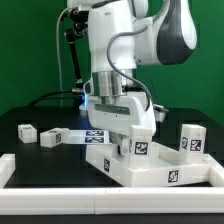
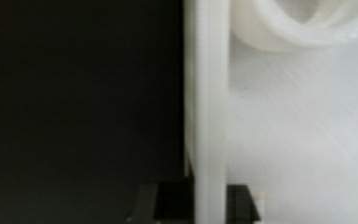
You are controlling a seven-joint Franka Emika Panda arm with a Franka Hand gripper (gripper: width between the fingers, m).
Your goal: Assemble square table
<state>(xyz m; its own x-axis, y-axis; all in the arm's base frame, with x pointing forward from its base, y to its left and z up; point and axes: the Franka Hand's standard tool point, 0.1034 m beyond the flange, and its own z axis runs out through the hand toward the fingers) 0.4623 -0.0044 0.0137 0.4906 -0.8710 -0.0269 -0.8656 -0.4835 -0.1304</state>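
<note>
Fingers [image 2: 158, 204] clamp the raised rim of the square tabletop [image 1: 150, 166] from both sides.

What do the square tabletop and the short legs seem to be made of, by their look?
The tabletop looks like white plastic, smooth and fairly matte: even colour, a moulded raised rim and a moulded round socket. The legs seem the same white plastic, plain even-coloured blocks. Their black-and-white tags are probably printed stickers, though that stays uncertain.
</note>
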